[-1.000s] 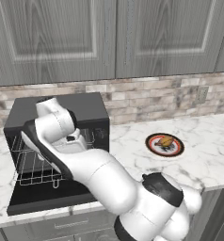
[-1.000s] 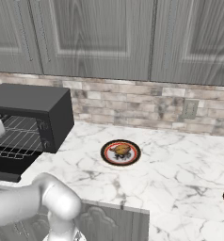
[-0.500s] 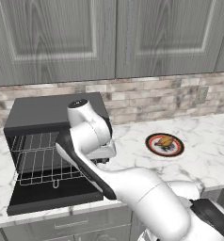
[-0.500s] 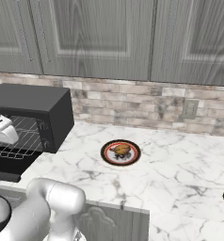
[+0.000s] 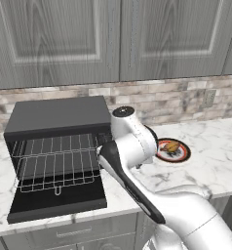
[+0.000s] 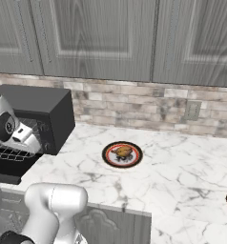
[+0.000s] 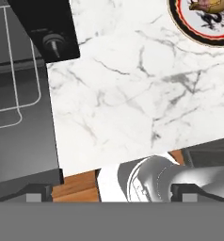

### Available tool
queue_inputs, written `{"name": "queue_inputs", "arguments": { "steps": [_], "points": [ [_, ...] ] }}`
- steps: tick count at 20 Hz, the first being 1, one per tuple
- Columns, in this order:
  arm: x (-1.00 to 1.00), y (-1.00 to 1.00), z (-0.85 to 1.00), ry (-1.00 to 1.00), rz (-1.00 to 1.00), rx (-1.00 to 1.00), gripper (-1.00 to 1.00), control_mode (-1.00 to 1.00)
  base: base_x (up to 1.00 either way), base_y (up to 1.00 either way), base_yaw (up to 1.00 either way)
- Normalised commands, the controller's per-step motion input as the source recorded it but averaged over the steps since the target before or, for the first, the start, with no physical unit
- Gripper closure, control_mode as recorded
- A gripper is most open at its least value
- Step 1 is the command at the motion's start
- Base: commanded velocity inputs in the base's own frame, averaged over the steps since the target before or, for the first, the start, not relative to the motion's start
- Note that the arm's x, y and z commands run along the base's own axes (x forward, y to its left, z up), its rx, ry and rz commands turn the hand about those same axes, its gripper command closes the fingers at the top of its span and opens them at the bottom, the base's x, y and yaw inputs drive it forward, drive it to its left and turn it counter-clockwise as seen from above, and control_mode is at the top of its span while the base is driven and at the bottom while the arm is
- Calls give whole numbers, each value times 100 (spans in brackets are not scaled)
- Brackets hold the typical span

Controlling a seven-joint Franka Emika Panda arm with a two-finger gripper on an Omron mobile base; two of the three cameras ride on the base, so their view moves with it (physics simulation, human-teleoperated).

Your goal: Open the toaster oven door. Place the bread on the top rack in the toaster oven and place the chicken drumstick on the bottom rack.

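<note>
The bench point(image 5: 210, 146), of white marble, is seen to run below grey cabinets point(image 5: 113, 39) and a stone backsplash point(image 6: 134, 102). The toaster oven point(image 5: 57, 117) is placed at the bench's left end, toward the back edge. The toaster oven door point(image 5: 57, 202) is found lowered flat, reaching the front edge, with a wire rack point(image 5: 57, 168) drawn partly out over it. A round plate point(image 6: 122, 154) is set mid-bench, well apart from the oven. The chicken drumstick point(image 6: 123, 152) is observed on this plate; the bread cannot be told apart there. The gripper point(image 7: 111, 193) is held above bare bench between oven and plate, jaws released, nothing grasped.
</note>
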Motion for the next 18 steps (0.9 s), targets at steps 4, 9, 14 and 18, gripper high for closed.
{"name": "queue_inputs", "arguments": {
  "steps": [4,9,14,18],
  "points": [
    [-5,-80,11,0,0,9,-100,-100,0,0,0],
    [0,-78,15,0,0,7,-100,-100,0,0,0],
    [0,-73,13,-1,5,1,-100,-100,0,0,0],
    [0,-66,10,-6,20,0,-100,-100,0,0,0]
  ]
}}
